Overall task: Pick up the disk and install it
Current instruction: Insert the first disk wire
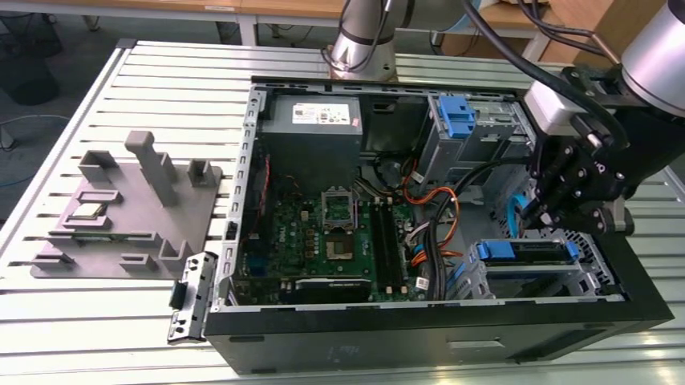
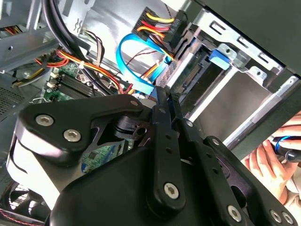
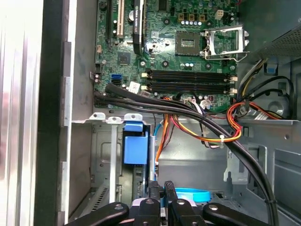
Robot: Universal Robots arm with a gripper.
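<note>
Inside the PC case, jaws pinched nearly shut, holding nothing, w/ gripper just above the disk, already seated in its bay. Install step looks near done; a hand waits nearby.

No lettering but "DELL" on the green motherboard can be made out anywhere in these views. In the upper middle of the exterior view, the grey power supply box inside the open computer case carries a white sticker with dark marks and small red and green spots, but none of it reads as words or numbers. In the first wrist view, the green motherboard across the upper half of the frame shows tiny white printing beside its slots and sockets, too small to make out. In the exterior view, the drive in its bay at the lower right shows no readable label.
</note>
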